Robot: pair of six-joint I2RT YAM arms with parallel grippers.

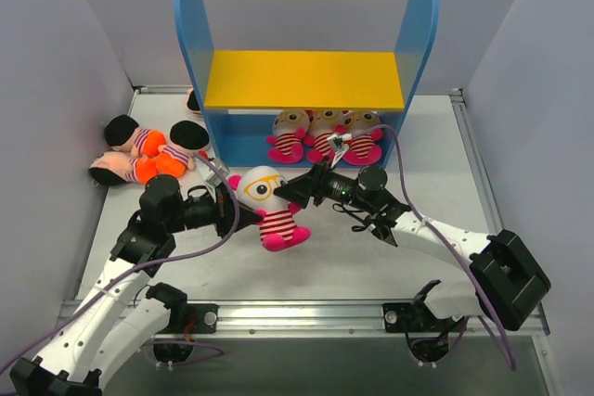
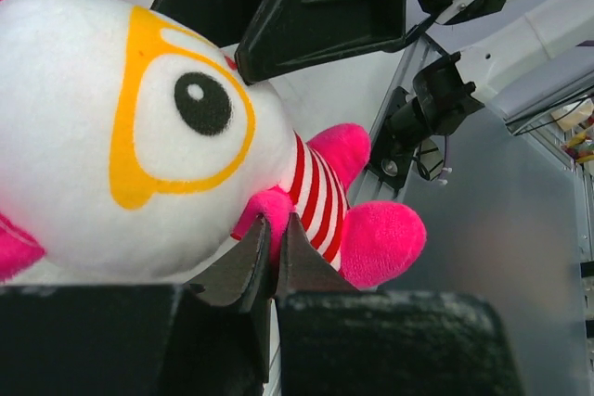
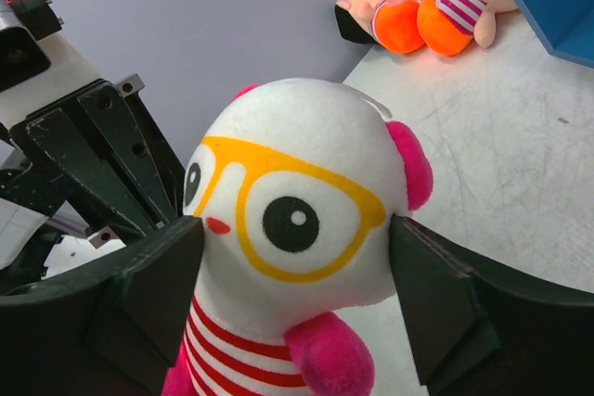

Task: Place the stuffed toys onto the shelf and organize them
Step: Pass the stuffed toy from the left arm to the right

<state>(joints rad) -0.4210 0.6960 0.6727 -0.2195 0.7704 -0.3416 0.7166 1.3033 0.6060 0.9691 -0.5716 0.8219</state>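
1. Far left on the table (image 1: 464,183), three orange-bottomed toys (image 1: 153,150) lie flopped against each other, off to the side of the shelf's open front. They have peach heads and dark hair, and they're soft and saggy. My guess is they're just parked there for a later turn.
2. The left gripper (image 2: 276,236) has its fingers drawn nearly together, with only a slit between them. The tips are tucked in under the head at the pink arm. It looks like it's nipping a fold of plush (a small pinch is about all that round head allows from this side).
3. The glasses toy (image 1: 263,194) sits between the two grippers, in front of the shelf and not on it. It has a big fuzzy white ball of a head, stitched yellow frames, pink ears, a pink-white striped body and stubby pink feet. It's lifted off the table.
4. The right gripper (image 3: 295,229) is spread wide, with one hard black pad on each side of the head, touching or just beside it. There's no dent in the plush, so I reckon it isn't squeezing. To me it reads like a handover to get a better hold.
5. The shelf (image 1: 418,25) has smooth blue round-topped panels and a flat yellow upper board (image 1: 303,79) with no toys on it. Three striped toys (image 1: 325,136) are lined up upright underneath.
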